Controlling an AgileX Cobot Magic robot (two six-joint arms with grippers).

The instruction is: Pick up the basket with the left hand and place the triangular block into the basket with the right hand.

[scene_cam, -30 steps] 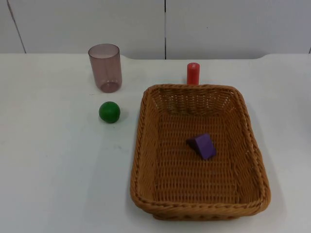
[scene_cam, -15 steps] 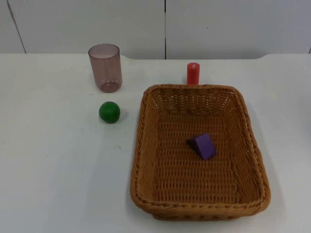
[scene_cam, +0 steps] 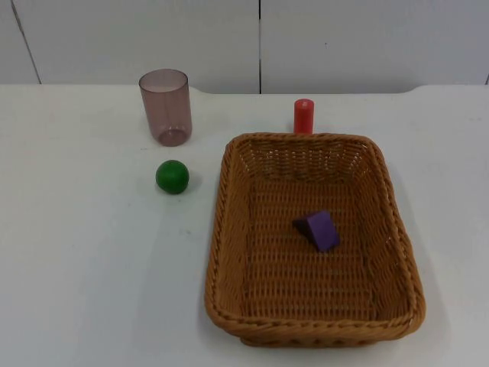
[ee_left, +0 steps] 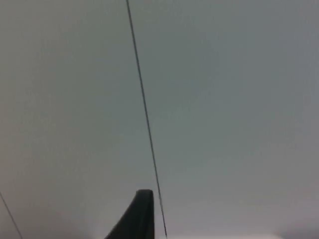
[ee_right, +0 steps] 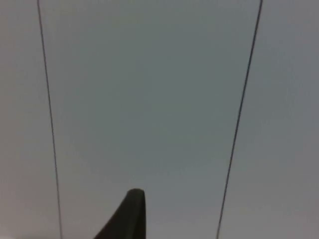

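A tan woven basket (scene_cam: 229, 229) is seen on the white counter (scene_cam: 84, 267), holding a purple triangular block (scene_cam: 321, 229); the cup (scene_cam: 165, 105) appears smoky mauve, the ball (scene_cam: 173, 177) green, the cylinder (scene_cam: 304, 115) red.

Even bright light; soft shadow beside basket (scene_cam: 229, 229); wrist views dim

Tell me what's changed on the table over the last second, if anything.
Nothing has visibly changed. The purple triangular block lies inside the brown wicker basket as before, and the basket sits on the white table in the same place. The green ball, the translucent purple cup and the red cylinder have not moved either.
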